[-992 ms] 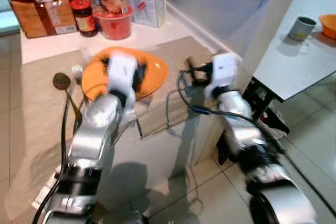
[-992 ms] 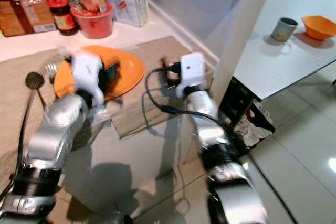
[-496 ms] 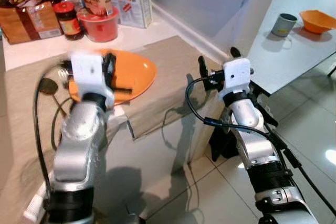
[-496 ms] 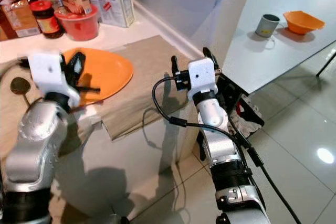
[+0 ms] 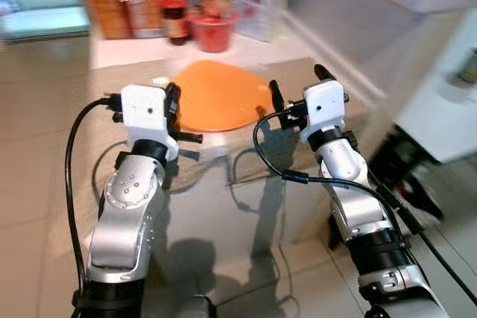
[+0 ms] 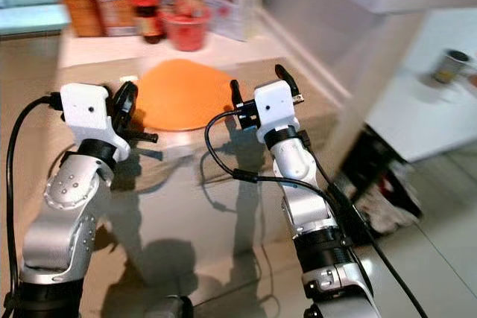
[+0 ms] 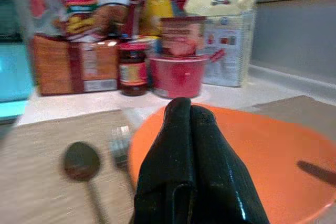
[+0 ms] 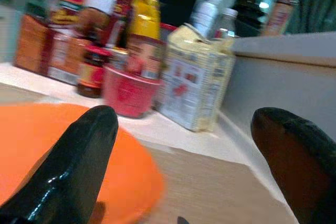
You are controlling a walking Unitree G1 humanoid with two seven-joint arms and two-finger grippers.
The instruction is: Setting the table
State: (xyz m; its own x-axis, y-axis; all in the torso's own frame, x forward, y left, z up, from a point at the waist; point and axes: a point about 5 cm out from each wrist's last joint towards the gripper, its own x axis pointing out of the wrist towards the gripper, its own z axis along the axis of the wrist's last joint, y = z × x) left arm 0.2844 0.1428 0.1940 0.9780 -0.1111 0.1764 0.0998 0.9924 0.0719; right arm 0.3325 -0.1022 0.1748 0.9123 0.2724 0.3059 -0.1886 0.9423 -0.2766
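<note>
Counter of pale stone is carrying the flat round orange plate. Left gripper, fingers pressed together, is hovering at the plate's seven o'clock; right gripper, spread wide, at four o'clock, nearer.

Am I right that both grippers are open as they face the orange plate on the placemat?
Not quite: the left gripper is shut, its fingers pressed together in the left wrist view. The right gripper is open, and both face the orange plate on the placemat.
</note>
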